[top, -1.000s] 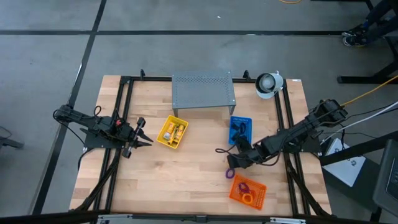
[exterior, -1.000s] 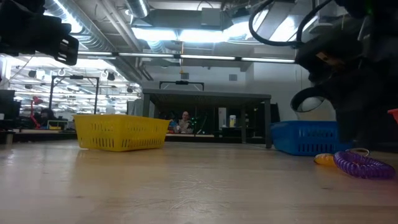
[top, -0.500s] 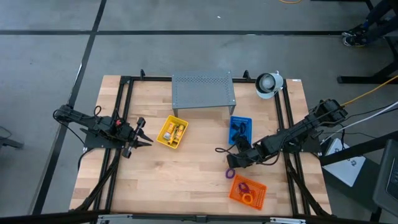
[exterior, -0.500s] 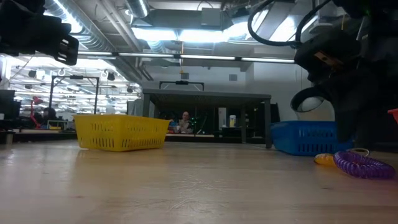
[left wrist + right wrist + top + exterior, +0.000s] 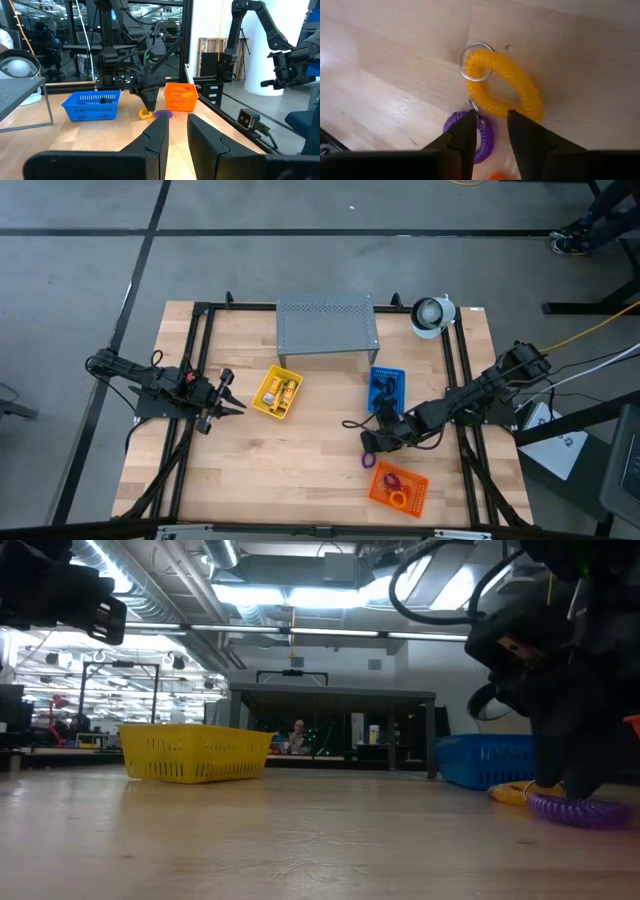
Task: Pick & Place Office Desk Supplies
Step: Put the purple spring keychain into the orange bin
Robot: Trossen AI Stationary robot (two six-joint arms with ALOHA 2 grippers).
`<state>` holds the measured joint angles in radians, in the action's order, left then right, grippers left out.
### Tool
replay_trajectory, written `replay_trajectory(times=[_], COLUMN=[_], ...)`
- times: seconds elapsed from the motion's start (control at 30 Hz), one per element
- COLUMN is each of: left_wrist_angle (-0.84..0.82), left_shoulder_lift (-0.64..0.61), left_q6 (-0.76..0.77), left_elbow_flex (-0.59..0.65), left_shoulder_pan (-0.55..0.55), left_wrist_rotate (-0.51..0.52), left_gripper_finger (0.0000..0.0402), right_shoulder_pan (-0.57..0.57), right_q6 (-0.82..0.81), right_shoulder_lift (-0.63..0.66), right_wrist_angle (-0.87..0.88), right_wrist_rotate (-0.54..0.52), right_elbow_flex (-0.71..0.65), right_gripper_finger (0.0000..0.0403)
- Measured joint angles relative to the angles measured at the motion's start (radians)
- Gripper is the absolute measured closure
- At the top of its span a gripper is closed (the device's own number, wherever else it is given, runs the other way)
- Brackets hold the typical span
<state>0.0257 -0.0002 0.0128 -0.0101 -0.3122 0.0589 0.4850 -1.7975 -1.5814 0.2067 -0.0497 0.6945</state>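
The right tool (image 5: 490, 131) points down at the counter (image 5: 300, 460) with its two fingers (image 5: 461, 137) parted by a narrow gap and nothing between them; the fingertips stand directly above the spot where a yellow coiled loop (image 5: 504, 89) and a purple coiled loop (image 5: 481, 135) meet, each loop carrying a small metal ring. In the high view this tool (image 5: 368, 442) is at the right-centre of the counter, between the blue tray (image 5: 387, 388) on its far side and the orange tray (image 5: 398, 486) on its near side; the purple loop (image 5: 368, 459) lies just near of it. The low view shows both loops flat on the wood, yellow (image 5: 512, 794) beside purple (image 5: 578, 808), under the dark arm. The orange tray holds further loops. The yellow tray (image 5: 277, 392), left of centre, contains yellow-and-white packets (image 5: 281, 390). The left tool (image 5: 232, 394) waits at the counter's left edge, its fingers (image 5: 159, 140) slightly parted and empty. A grey perforated stand (image 5: 327, 326) occupies the far centre.
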Motion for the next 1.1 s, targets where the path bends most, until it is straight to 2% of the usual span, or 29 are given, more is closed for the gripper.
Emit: replay_trajectory(times=[0.1,0.23,0.3,0.7,1.1], left_wrist_angle=[0.000,0.000,0.000,0.000,0.000], left_shoulder_lift=[0.000,0.000,0.000,0.000,0.000], left_q6=[0.000,0.000,0.000,0.000,0.000], left_elbow_flex=[0.000,0.000,0.000,0.000,0.000], left_shoulder_pan=[0.000,0.000,0.000,0.000,0.000], left_wrist_rotate=[0.000,0.000,0.000,0.000,0.000], left_gripper_finger=[0.0336,0.0338,0.0338,0.0338,0.0336], right_shoulder_pan=[0.000,0.000,0.000,0.000,0.005], right_q6=[-0.001,-0.001,0.000,-0.001,0.027], right_shoulder_lift=[0.000,-0.002,-0.002,0.041,0.292], right_wrist_angle=[0.006,0.007,0.004,-0.042,-0.072], right_wrist_rotate=[-0.001,-0.010,-0.010,-0.043,-0.205], right_elbow_flex=[0.000,-0.002,-0.002,-0.003,-0.002], right_gripper_finger=[0.0316,0.0377,0.0394,0.0401,0.0402])
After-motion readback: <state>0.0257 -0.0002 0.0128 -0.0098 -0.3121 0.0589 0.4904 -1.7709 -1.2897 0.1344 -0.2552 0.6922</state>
